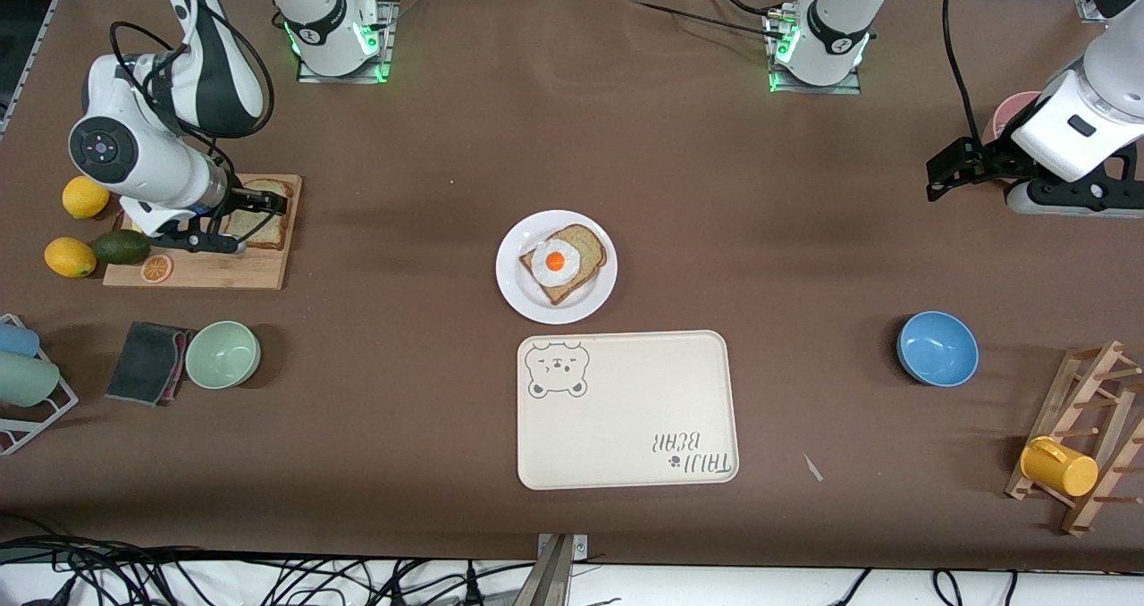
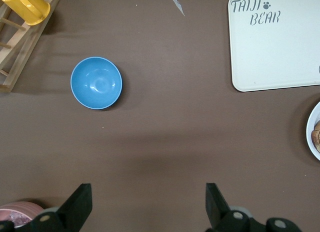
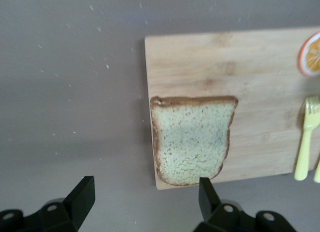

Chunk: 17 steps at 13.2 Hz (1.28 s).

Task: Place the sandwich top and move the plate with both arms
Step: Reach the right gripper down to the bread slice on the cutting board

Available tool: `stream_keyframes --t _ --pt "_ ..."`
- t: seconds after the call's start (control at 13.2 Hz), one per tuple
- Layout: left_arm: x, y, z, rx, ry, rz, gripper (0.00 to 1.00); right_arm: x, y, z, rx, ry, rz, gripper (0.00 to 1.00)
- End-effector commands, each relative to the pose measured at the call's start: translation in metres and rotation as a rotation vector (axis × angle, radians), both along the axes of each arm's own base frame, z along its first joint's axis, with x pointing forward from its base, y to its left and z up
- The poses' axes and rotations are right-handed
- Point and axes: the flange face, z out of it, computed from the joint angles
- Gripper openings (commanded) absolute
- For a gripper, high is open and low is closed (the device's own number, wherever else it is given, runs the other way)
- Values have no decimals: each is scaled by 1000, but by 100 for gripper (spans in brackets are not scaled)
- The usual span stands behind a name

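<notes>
The sandwich top point(image 1: 265, 220), a plain brown slice, lies on the wooden cutting board point(image 1: 232, 271) at the right arm's end of the table. My right gripper point(image 1: 255, 223) hovers open over the slice. In the right wrist view the slice point(image 3: 192, 139) lies just ahead of the open gripper point(image 3: 146, 189). The white plate point(image 1: 514, 289) sits mid-table and holds a bread slice with a fried egg point(image 1: 563, 262). My left gripper point(image 1: 938, 177) is open and empty over bare table at the left arm's end; it also shows in the left wrist view point(image 2: 148, 192), where the plate's rim point(image 2: 312, 134) is just visible.
A cream bear tray point(image 1: 626, 427) lies nearer the camera than the plate. Two lemons point(image 1: 85, 197), an avocado point(image 1: 121, 247), an orange slice point(image 1: 155, 268) and a yellow fork point(image 3: 306, 137) lie on or beside the board. There are also a green bowl point(image 1: 222, 354), a blue bowl point(image 1: 937, 349) and a rack with a yellow mug point(image 1: 1059, 466).
</notes>
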Motion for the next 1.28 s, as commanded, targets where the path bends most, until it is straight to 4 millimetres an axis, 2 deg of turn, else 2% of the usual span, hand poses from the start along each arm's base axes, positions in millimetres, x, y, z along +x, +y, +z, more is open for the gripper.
stream_keyframes --t 0.0,0.38,0.6,0.68,0.76,1.21 --pt "1 -2 5 -24 7 6 100 -4 0 -47 -37 38 -29 88" --pt "1 -1 5 -24 7 7 100 -19 -11 -86 -56 -16 -16 81" --pt "1 -1 5 -24 7 6 100 -21 -13 -88 -59 -4 -21 67" --pt "1 -1 5 -24 7 7 100 -21 -14 -90 -60 -2 -25 56" --pt "1 -1 5 -24 7 7 100 -22 -14 -93 -61 4 -27 49" --pt "1 -1 5 -24 7 7 100 -24 -12 -103 -94 20 -2 49"
